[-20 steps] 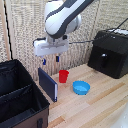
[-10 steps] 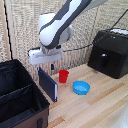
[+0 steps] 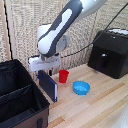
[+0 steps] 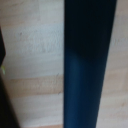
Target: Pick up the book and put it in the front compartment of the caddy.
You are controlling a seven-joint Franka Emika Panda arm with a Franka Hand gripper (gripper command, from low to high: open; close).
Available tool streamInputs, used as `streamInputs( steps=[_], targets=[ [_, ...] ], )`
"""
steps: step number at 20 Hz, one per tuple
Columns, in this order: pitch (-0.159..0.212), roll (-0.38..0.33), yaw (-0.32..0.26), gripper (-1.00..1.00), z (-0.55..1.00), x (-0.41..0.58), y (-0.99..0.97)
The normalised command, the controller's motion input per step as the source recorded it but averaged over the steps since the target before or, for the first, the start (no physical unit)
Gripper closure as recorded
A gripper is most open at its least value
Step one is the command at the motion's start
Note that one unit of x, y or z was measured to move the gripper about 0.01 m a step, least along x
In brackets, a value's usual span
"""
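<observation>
- Book (image 3: 49,85) stands upright below the hand (image 3: 44,71), on the wooden surface (image 3: 95,107), just beside the caddy (image 3: 20,100) on the exterior view's right of its rim. The hand appears open around the book's top edge, though the fingers themselves are blurred.
- Grip risk: the hold will be only along one edge of a thin, flat cover, so I judge the book could swing or slip out if the arm moves sharply.
- Rim risk: the book's lower corner sits below the caddy's wall height; carried across too low, it could catch the stitched rim and twist in the hand.
- Compartment risk: the inner divider splits the caddy in two, and a tilted book could land on it or drop into the wrong section.
- Neighbours: the red cup (image 3: 63,76) stands just behind the book, the blue bowl (image 3: 81,88) near it; a swing could knock them.
</observation>
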Motion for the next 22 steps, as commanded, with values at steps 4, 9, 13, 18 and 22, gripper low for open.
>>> streamInputs(
  steps=[4, 9, 13, 18, 22],
  targets=[
    [0.037, -0.002, 0.159, -1.00, -0.11, 0.284, -0.10],
    [0.098, -0.021, -0.016, 1.00, -0.03, 0.093, 0.06],
    [0.051, -0.008, -0.037, 1.00, -0.02, 0.002, 0.05],
    [0.010, 0.000, -0.011, 1.00, -0.02, 0.000, 0.00],
    [-0.042, 0.000, 0.003, 1.00, -0.01, 0.000, 0.02]
  ],
)
